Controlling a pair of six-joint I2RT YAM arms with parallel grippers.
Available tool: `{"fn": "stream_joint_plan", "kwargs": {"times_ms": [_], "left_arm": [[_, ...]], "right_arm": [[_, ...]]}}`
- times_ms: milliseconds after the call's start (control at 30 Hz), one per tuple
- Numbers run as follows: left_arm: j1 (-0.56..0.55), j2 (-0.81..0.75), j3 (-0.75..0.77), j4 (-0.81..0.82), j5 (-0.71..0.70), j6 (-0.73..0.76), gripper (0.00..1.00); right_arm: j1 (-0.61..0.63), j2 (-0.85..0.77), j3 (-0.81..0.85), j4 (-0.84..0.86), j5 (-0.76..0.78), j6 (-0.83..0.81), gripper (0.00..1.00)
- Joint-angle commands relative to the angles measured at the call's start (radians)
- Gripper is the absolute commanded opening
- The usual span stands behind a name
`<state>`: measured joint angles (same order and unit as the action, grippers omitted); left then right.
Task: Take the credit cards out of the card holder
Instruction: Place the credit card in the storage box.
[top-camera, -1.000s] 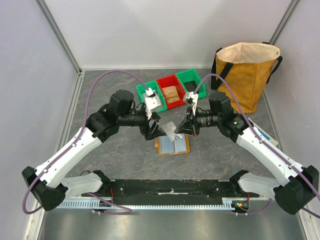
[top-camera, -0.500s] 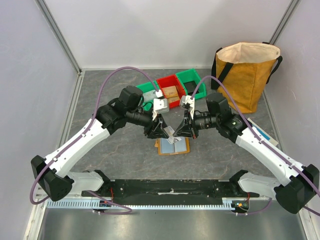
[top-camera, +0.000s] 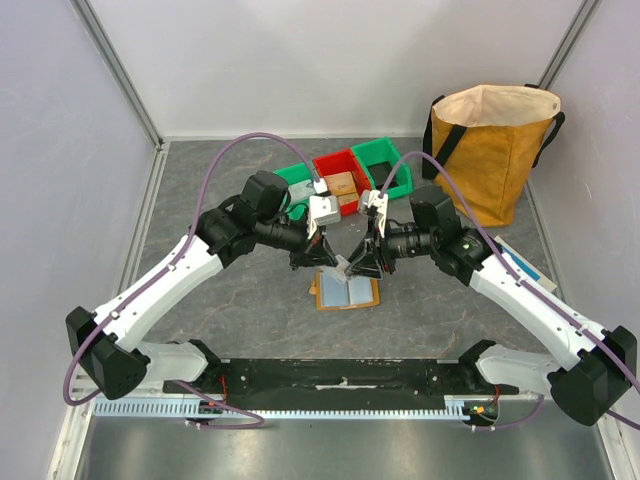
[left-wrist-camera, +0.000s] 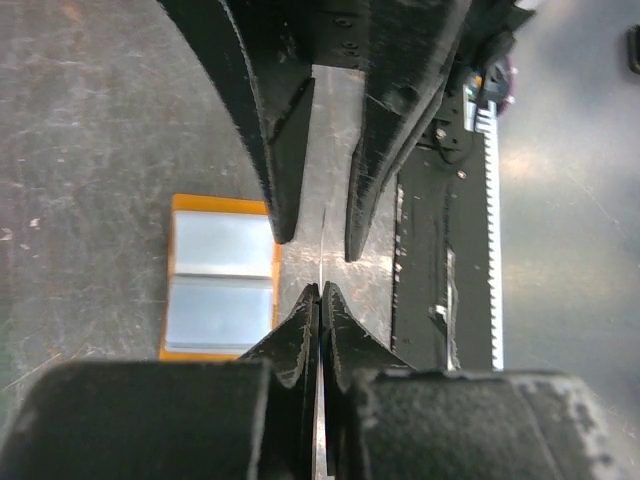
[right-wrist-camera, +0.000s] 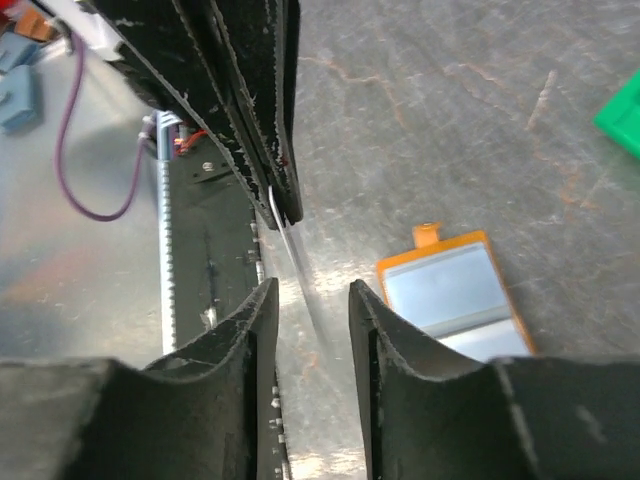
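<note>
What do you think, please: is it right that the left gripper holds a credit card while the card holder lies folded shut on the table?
Not quite. The left gripper does hold a credit card, but the card holder is not folded shut. It lies opened flat on the table, with both pale inner halves facing up. The left wrist view shows this.

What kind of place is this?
Probably a robotics lab test cell: pale panel walls, left arm and right arm bolted along a grey table edge, coloured parts bins.
</note>
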<state>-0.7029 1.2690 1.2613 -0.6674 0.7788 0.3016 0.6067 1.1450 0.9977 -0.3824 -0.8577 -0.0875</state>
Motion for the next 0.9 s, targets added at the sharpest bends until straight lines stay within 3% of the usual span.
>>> {"fn": "stream_joint_plan", "kwargs": {"times_ms": [0,133,267,500,633,867], "left_arm": [[0.009,-0.032,-0.039,0.126,-0.151,-0.102,0.02],[0.086,-0.057,-0.129,0.29,-0.283,-0.261,0.02],[0.155,-0.066,-0.2,0.426,-0.452,-0.432,0.02],[0.304,0.012,-0.258,0.615,-0.642,-0.775,0.02],[0.387,0.128,-0.255,0.748,-0.65,-0.909,0.02],[0.428,0.406,-0.071,0.779,-0.656,-1.032,0.02]], "right_arm": [[-0.001,-0.018,0.007,0.06,0.176,0.067,0.53],[-0.019,-0.021,-0.016,0.06,0.296,0.119,0.79],[-0.024,-0.068,-0.062,0.077,0.489,0.169,0.95],[-0.024,-0.169,-0.163,0.134,0.729,0.262,0.98],[-0.024,-0.231,-0.234,0.189,0.764,0.304,0.98],[-0.024,-0.275,-0.286,0.201,0.769,0.304,0.98]]}}
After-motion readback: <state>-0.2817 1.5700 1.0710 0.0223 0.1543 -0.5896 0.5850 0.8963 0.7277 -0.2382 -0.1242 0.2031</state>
